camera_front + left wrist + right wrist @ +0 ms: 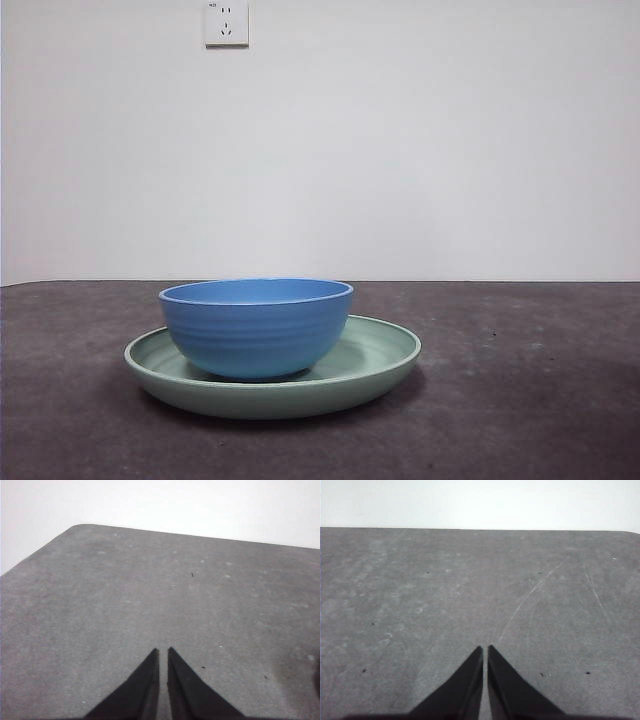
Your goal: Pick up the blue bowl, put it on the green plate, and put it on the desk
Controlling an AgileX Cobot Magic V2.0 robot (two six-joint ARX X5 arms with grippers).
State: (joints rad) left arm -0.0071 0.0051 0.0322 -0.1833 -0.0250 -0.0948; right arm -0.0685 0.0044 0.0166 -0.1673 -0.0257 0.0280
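Bowl (pixel 256 327): sits upright inside the plate (pixel 385 360), left of centre on the desk (pixel 530 400).
My grippers: left (pixel 163 652) and right (pixel 485 650) both pinched closed, empty, over bare desk.
Next step: none, I'd stay still, the bowl is already on the plate.
Views: only the front shows the dishes.

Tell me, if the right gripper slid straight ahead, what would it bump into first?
Probably nothing. The right gripper, jaws shut, points across the bare desk toward its far edge. Neither bowl nor plate shows in the right wrist view, though depth is hard to judge.
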